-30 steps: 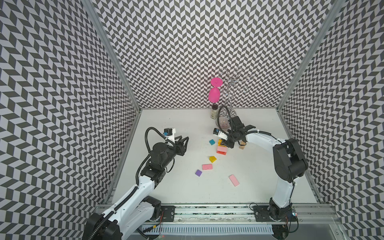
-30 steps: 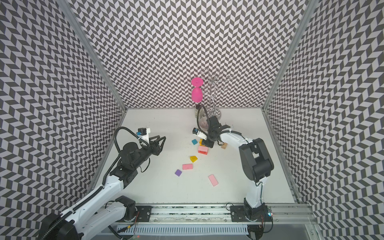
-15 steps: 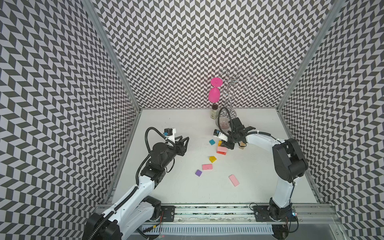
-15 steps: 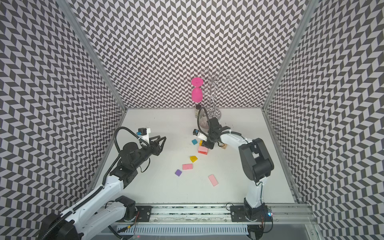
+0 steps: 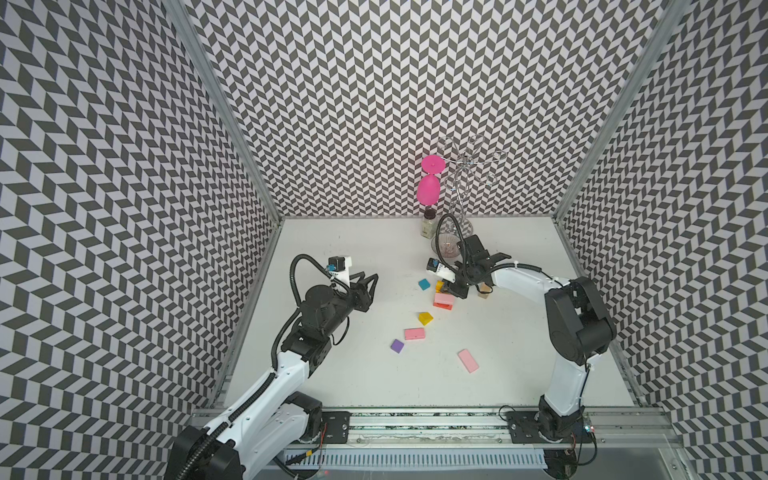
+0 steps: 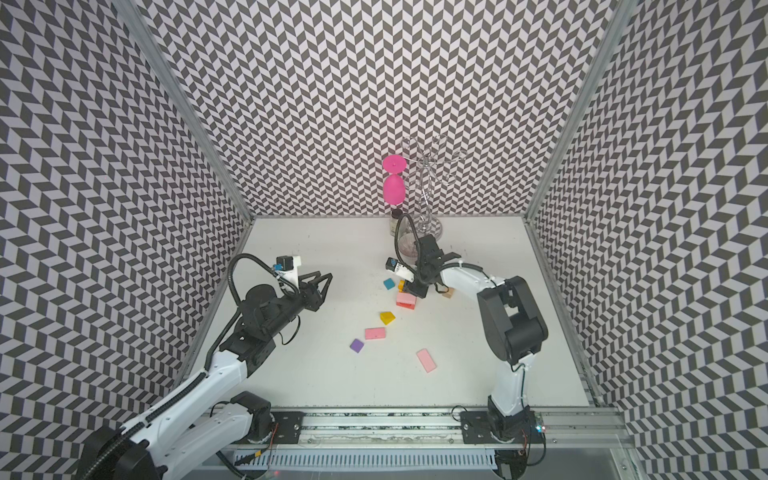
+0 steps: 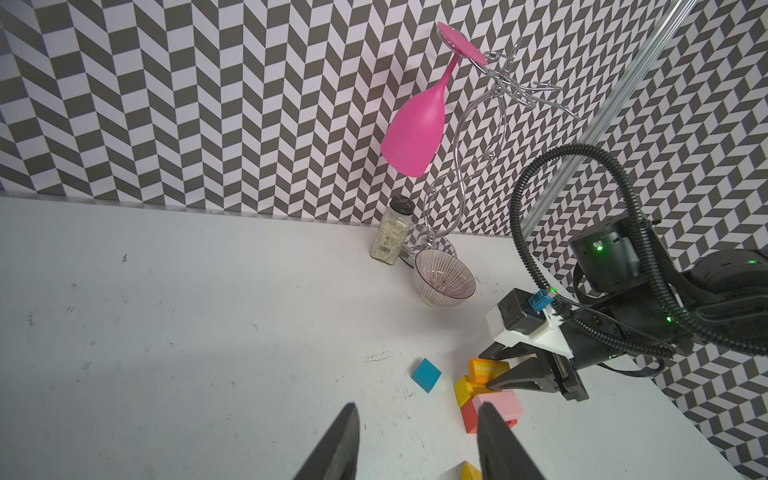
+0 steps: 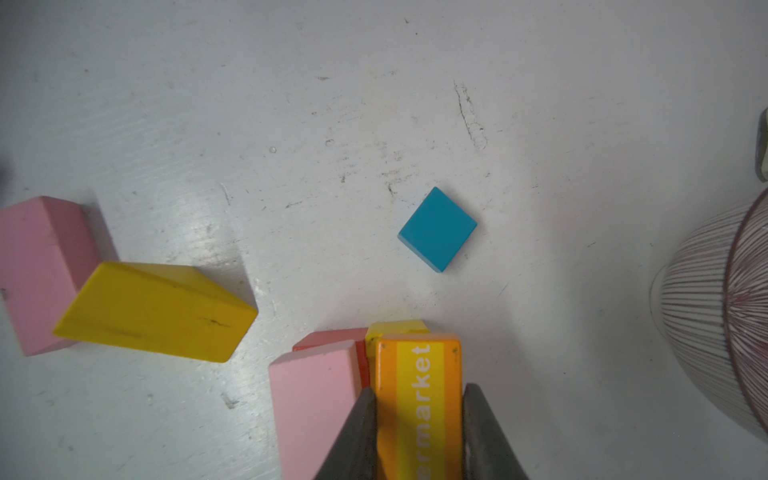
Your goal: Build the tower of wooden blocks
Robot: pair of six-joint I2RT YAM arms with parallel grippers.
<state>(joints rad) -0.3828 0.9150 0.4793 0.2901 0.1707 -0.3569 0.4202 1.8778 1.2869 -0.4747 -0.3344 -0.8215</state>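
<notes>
My right gripper [image 8: 419,392] is shut on an orange block [image 8: 417,365] lettered "market", held just above a small yellow block [image 8: 397,326]. Right beside it, a pink slab [image 8: 316,399] lies on a red block [image 8: 328,337]. In both top views this cluster [image 5: 443,298] sits mid-table under the right gripper [image 5: 451,291]. A teal block [image 5: 424,284], a yellow wedge [image 5: 425,318], a pink slab [image 5: 414,333], a purple block [image 5: 397,345] and another pink slab [image 5: 468,360] lie loose. A plain wood block [image 5: 483,291] rests behind the right arm. My left gripper [image 5: 370,276] hovers open and empty, left of the blocks.
At the back stand a ribbed glass bowl [image 5: 448,248], a spice jar [image 5: 428,224] and a wire rack [image 5: 461,187] with a pink goblet [image 5: 429,189] hanging upside down. Patterned walls close in three sides. The bowl [image 8: 715,316] is close to the right gripper.
The right gripper with the orange block has shifted slightly towards the pink-and-red stack. The left arm has not moved.
</notes>
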